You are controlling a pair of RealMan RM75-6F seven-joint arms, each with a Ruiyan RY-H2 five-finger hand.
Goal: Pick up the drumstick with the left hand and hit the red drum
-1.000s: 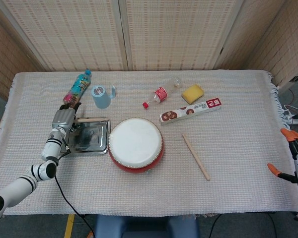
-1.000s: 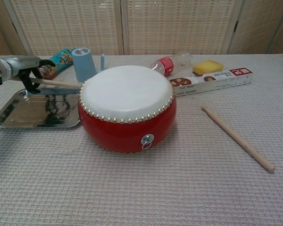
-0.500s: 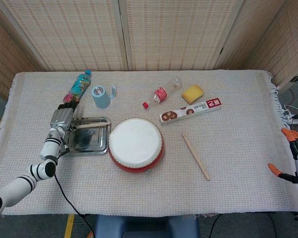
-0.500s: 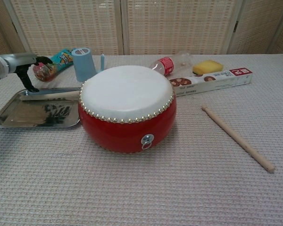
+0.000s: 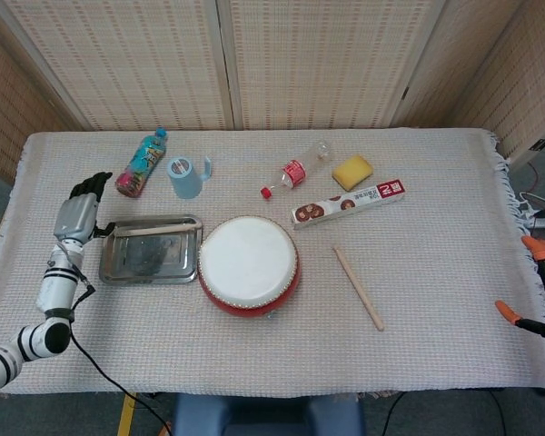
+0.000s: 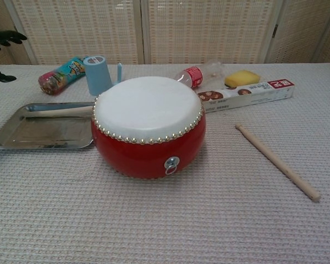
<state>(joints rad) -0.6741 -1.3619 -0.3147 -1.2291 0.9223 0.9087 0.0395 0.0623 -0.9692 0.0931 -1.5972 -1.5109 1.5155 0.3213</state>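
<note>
1. Left hand [image 5: 79,211]: hovering empty with fingers spread, off the 9 o'clock edge of the metal tray [image 5: 127,265]; in the chest view only dark fingertips [image 6: 5,38] are showing at the frame's upper left corner.
2. Right hand [image 5: 543,291]: sitting at the table's 3 o'clock edge, partly cropped; whether it is clenched or spread cannot be told.
3. Drumstick [image 5: 154,230]: lying flat along the tray's 12 o'clock rim, its tip pointing toward 3 o'clock and ending just beside the red drum [image 5: 248,264]. A second drumstick [image 5: 358,287] is lying on the cloth at the drum's 3 o'clock, well apart from the left hand.
4. Risk, grasp: the stick is resting low against the tray wall, so fingers coming down are likely catching the rim instead and pushing the tray rather than closing round the wood.
5. Risk, slip: the tray floor is looking polished; a nudged stick is likely rolling or sliding toward 6 o'clock, out of the planned grip line.
6. Risk, collision: the snack can [image 5: 140,164] is lying and the blue cup [image 5: 185,176] standing near the tray's 12 o'clock side; a wide approach is risking knocking either.
7. Risk, strike: gripping the stick too near its middle is leaving a short reach, so the swing is possibly landing on the studded rim instead of the white drumhead.
</note>
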